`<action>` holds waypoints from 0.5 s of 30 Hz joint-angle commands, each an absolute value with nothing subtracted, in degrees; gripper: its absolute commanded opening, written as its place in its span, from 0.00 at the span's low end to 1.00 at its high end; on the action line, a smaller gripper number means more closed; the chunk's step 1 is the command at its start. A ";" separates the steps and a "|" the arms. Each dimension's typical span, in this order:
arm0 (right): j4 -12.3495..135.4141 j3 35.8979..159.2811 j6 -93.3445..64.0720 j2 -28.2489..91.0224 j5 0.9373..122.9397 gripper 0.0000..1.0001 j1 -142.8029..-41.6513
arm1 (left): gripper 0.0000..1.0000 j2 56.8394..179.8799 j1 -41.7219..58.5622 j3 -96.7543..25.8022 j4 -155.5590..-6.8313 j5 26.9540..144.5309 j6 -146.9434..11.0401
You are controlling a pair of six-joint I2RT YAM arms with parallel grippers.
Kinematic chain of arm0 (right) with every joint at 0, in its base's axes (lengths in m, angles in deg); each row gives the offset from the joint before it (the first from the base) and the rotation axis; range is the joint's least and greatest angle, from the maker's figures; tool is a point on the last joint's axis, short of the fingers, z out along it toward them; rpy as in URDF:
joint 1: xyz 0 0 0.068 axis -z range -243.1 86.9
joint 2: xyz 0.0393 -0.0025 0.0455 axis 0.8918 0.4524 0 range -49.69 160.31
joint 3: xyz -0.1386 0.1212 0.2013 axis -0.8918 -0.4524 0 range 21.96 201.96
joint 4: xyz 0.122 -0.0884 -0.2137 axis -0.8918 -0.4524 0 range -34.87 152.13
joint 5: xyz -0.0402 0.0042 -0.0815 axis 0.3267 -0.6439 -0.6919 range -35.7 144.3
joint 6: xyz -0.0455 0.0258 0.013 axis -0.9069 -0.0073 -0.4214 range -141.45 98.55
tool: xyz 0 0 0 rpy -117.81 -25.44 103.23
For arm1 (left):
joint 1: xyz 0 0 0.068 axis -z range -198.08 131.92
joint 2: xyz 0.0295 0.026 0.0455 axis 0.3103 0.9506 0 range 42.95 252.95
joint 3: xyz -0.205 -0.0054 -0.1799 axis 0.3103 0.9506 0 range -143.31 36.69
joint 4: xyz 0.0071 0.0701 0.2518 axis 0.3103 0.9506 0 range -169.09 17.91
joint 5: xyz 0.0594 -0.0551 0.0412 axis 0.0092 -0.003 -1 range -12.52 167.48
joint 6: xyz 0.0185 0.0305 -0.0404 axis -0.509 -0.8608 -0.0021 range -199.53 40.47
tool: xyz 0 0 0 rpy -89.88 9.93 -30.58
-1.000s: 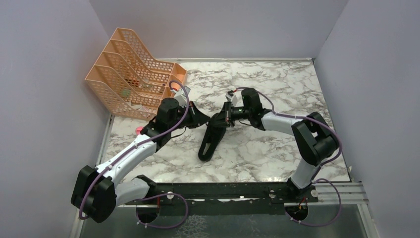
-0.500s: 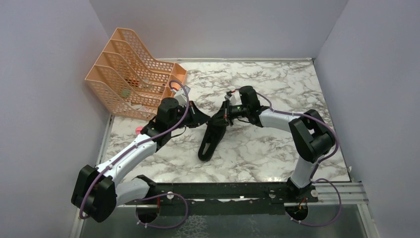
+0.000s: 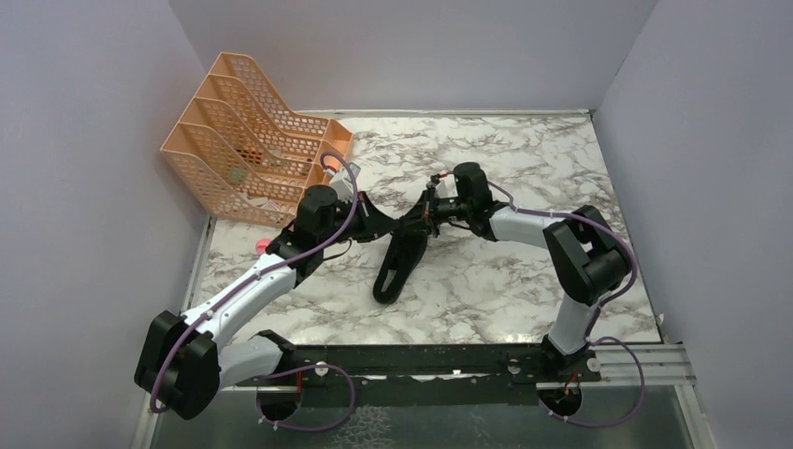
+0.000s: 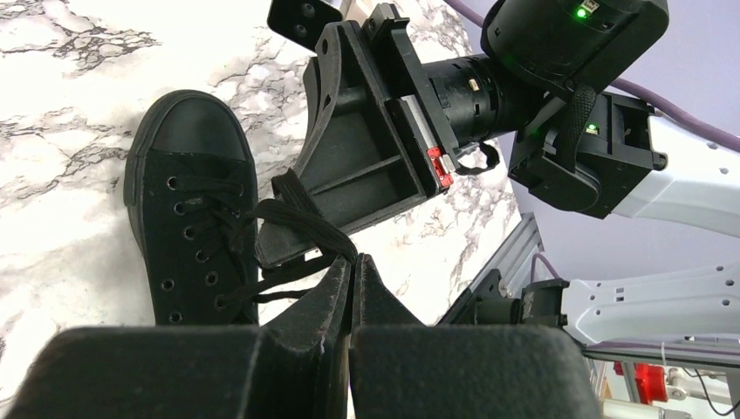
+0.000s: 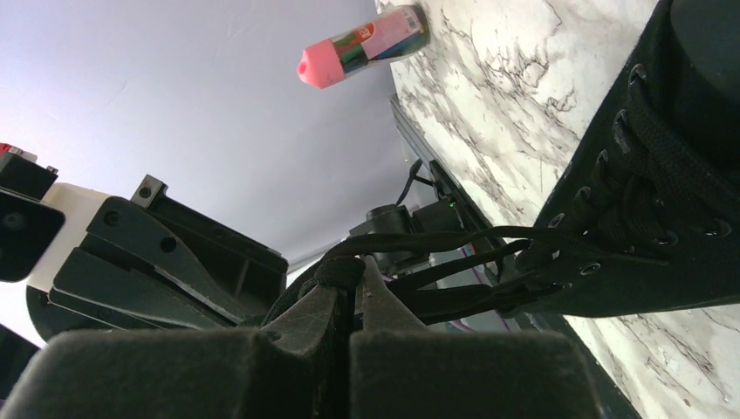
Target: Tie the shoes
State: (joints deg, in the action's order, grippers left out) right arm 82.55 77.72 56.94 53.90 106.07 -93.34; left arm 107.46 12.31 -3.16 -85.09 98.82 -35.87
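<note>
Shoe: black low-cut shoe (image 3: 395, 264) lies at the centre of the top view on the marble table (image 3: 524, 281), toe pointing away from the arm bases.
Left gripper (image 4: 352, 264): clenched on a flat loop of the laces (image 4: 301, 225), just beside the top eyelets.
Right gripper (image 5: 353, 278): clenched, with lace strands pinched at its tips and running to the eyelets at right.
Meeting point: both grippers are tip to tip over the shoe's toe end.
Pink-capped tube (image 5: 362, 44): lies near the table's left edge.
Orange mesh file rack (image 3: 252, 140): upper left, by the wall.
</note>
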 commanded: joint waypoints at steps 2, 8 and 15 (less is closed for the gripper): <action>79.51 78.84 56.29 52.56 106.24 0.01 -93.51 | 0.00 107.12 12.12 -3.02 -88.42 100.41 -36.38; 83.35 77.43 57.70 53.33 104.73 0.01 -94.23 | 0.00 106.98 12.07 -2.70 -88.98 100.50 -36.18; 71.93 80.05 49.72 49.93 97.49 0.01 -97.03 | 0.00 104.60 12.07 -1.96 -86.99 94.11 -33.73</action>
